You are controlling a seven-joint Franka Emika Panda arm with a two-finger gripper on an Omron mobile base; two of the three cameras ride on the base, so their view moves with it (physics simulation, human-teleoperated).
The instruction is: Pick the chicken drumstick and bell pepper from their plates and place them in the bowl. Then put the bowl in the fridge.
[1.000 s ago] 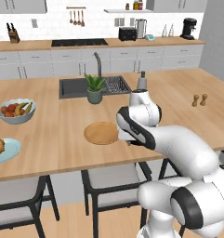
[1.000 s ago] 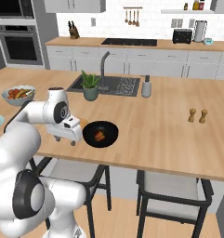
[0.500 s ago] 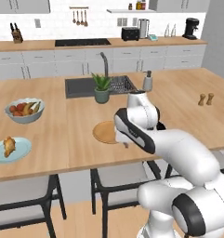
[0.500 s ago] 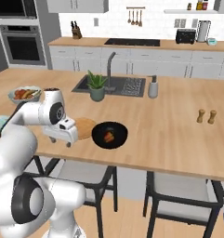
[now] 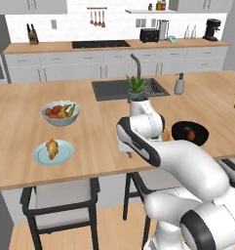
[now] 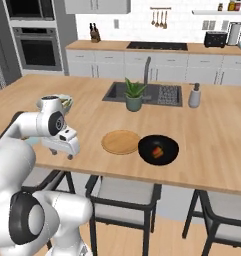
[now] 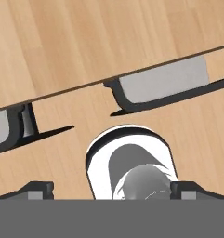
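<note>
The chicken drumstick (image 5: 51,148) lies on the pale blue plate (image 5: 65,155) at the counter's front left. A red bell pepper (image 6: 157,150) sits inside the black bowl (image 6: 167,142), which stands just right of the bare tan wood plate (image 6: 121,142). The same pepper (image 5: 189,133) and bowl (image 5: 199,132) appear right of my arm in the left base view. My gripper (image 6: 62,154) hangs open and holds nothing at the counter's front edge, between the two plates. Its fingertips (image 7: 36,188) stand wide apart over the stools and floor. The fridge is partly in view at the far left edge.
A pale bowl of mixed fruit (image 5: 60,112) stands behind the blue plate. A sink (image 6: 162,95), a potted plant (image 6: 134,96) and a soap bottle (image 6: 194,95) sit mid-counter. Stools (image 5: 60,200) stand tucked under the front edge. Wall ovens (image 6: 34,40) are at the far left.
The base has driven left, so both base views shifted and the blue plate with the drumstick came further into view. The open gripper moved with it, away from the bowl.
</note>
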